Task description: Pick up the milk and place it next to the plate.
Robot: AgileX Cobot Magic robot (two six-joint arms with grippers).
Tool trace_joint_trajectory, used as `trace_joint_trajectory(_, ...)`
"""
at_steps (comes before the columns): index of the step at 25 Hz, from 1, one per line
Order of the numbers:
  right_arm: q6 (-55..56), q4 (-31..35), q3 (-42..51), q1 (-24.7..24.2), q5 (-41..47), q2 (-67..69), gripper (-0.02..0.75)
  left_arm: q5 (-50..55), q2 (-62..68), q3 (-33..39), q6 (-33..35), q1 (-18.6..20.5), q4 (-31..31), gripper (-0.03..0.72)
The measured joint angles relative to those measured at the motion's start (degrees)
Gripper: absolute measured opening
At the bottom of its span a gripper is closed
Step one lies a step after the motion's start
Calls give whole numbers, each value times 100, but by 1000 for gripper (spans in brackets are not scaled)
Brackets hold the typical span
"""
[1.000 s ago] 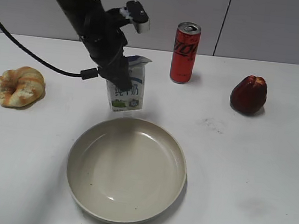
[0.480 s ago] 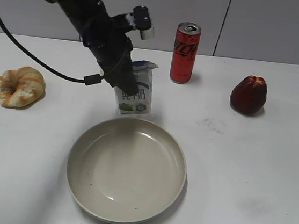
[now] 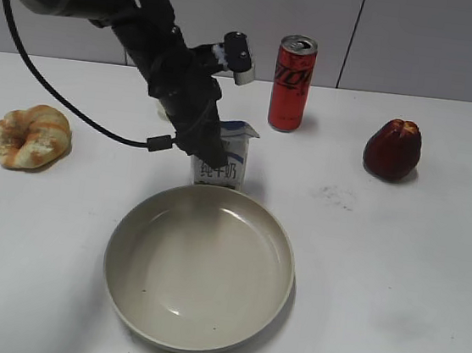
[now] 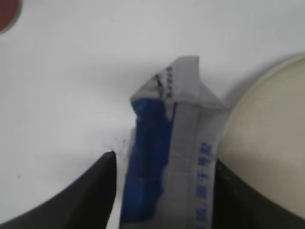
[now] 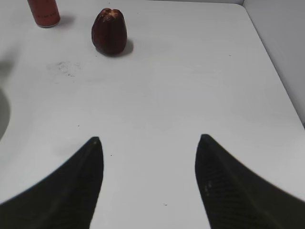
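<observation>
The milk [image 3: 224, 156] is a small white carton with blue characters, upright just behind the far rim of the plate [image 3: 200, 266]. My left gripper [image 3: 208, 146] reaches down from the upper left and is opening around the carton. In the left wrist view the milk [image 4: 167, 152] sits between the two black fingers, with the plate [image 4: 267, 133] close on its right. My right gripper [image 5: 148, 138] is open and empty over bare table; it does not show in the exterior view.
A tall red can [image 3: 292, 82] stands behind the milk. A dark red fruit [image 3: 393, 148] lies at the right and also shows in the right wrist view [image 5: 109, 31]. A bread ring [image 3: 29, 136] lies at the far left.
My left gripper has carried the milk to the right and lowered it, still just behind the plate's far rim. The right arm has not shown.
</observation>
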Motion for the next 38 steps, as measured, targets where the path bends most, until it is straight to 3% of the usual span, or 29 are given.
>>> trace_joint_trajectory(5,0,0,0,0,0,0,463,-104,-108,0,-128,-4,106,552)
trace_joint_trajectory(13,0,0,0,0,0,0,463,271,-1487,-7,-859,6,162,573)
trace_joint_trajectory(17,0,0,0,0,0,0,463,584,-2368,-13,-2259,201,751,575)
trace_joint_trajectory(20,0,0,0,0,0,0,463,1175,-2796,-43,-3463,634,1120,577)
trace_joint_trajectory(25,0,0,0,0,0,0,463,1618,-3027,48,-4864,1355,1500,587)
trace_joint_trajectory(27,0,0,0,0,0,0,463,1618,-3168,263,-5377,1594,1723,587)
trace_joint_trajectory(31,0,0,0,0,0,0,463,1620,-3742,1026,-5761,1894,1881,587)
trace_joint_trajectory(38,0,0,0,0,0,0,463,1641,-5455,3306,-6263,2092,2205,587)
